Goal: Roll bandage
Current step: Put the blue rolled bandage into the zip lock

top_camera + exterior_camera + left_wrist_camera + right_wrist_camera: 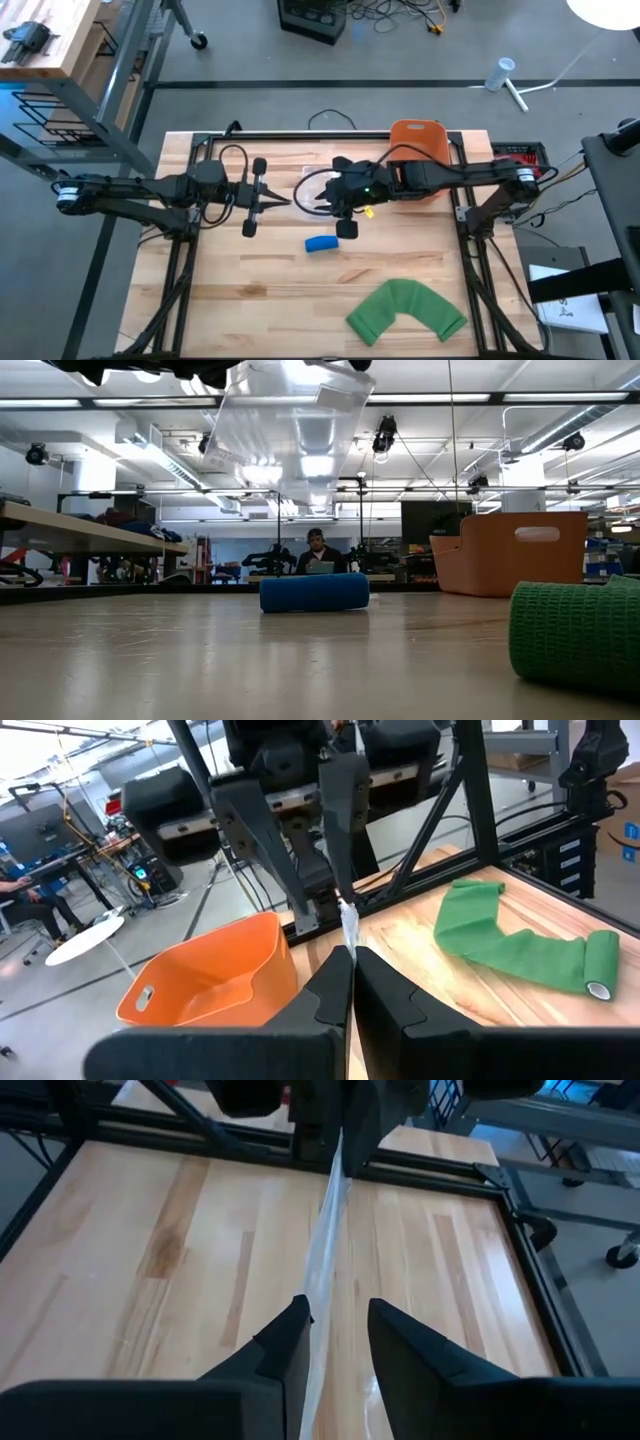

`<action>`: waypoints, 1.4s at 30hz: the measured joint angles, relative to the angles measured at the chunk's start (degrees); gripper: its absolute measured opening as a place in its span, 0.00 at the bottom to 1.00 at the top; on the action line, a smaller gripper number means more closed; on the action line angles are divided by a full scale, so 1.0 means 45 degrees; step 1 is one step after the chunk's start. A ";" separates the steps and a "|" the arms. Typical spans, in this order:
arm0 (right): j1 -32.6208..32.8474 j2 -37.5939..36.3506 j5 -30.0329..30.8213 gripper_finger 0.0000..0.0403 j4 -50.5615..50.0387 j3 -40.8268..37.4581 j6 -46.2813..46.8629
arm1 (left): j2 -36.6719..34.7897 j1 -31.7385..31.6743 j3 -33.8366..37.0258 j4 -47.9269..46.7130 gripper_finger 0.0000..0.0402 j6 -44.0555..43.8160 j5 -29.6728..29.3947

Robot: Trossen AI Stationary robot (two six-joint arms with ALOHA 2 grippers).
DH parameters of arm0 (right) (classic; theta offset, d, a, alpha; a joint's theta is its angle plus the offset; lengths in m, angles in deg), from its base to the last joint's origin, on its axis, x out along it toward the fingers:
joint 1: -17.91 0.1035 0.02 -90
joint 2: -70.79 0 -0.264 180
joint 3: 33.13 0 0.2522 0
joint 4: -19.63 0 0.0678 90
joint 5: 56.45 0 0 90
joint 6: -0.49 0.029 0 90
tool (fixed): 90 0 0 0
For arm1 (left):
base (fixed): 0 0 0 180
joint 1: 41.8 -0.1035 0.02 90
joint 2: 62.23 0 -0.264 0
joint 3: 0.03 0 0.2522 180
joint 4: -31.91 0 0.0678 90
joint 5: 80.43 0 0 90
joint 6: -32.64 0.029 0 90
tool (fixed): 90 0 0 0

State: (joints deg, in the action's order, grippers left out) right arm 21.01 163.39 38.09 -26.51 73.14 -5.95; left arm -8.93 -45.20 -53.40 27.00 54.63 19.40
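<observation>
clear plastic bag hanging between left tool (350,952), right tool (335,1325)

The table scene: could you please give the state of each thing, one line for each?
Clear plastic bag: hanging in the air between the two grippers.
Left gripper: jaws shut on the edge of the clear plastic bag.
Right gripper: jaws partly open around the clear plastic bag.
Blue roll: rolled, lying on the table.
Green bandage: mostly unrolled, bent.
Orange bin: upright.
</observation>
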 joint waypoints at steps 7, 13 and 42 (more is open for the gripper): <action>-0.0012 0.0294 0.0000 0.22 -0.0030 0.0000 -0.0005 | 0.0000 -0.0004 0.0000 0.0007 0.00 -0.0002 0.0003; -0.0019 0.0362 0.0000 0.18 -0.0019 -0.0005 -0.0005 | 0.0000 -0.0005 0.0000 0.0027 0.00 -0.0002 -0.0002; -0.0393 0.0945 1.2861 0.00 -0.4512 -0.0010 -0.0105 | -0.0019 -0.0005 -0.0005 0.0021 0.46 -0.1484 -0.1955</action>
State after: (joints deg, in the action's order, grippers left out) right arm 19.23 167.64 95.96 -46.81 73.10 -6.42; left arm -9.02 -45.22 -53.42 27.09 47.96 10.61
